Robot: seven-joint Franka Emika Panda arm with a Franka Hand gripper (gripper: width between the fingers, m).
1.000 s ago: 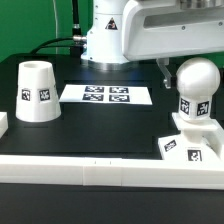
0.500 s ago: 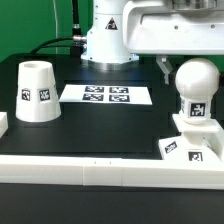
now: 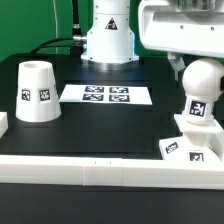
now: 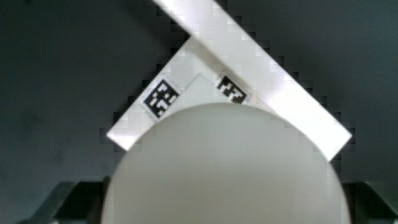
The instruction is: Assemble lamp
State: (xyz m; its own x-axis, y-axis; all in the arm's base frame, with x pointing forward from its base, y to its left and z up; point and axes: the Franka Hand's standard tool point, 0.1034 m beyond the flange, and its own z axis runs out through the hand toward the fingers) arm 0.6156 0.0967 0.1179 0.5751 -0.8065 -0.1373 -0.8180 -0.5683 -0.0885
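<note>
The round-headed bulb [image 3: 201, 88] stands on the low square base [image 3: 190, 146] at the exterior view's right, leaning slightly. My gripper [image 3: 200, 68] comes down from above; one dark finger [image 3: 176, 62] shows beside the bulb's head. In the wrist view the bulb's head [image 4: 222, 160] fills the space between my gripper's [image 4: 222, 205] dark fingers [image 4: 71, 200], which press against both its sides. The tagged base [image 4: 178, 95] lies below it. The tapered shade [image 3: 37, 90] stands alone at the exterior view's left.
The marker board [image 3: 105, 95] lies flat at the middle back, in front of the arm's white pedestal [image 3: 108, 40]. A long white rail [image 3: 100, 170] runs along the front edge and shows in the wrist view [image 4: 249, 55]. A white block [image 3: 3, 122] sits at the far left.
My gripper has shifted toward the exterior view's right. The bulb's head has moved with it and now leans a little. The shade and base have not moved.
</note>
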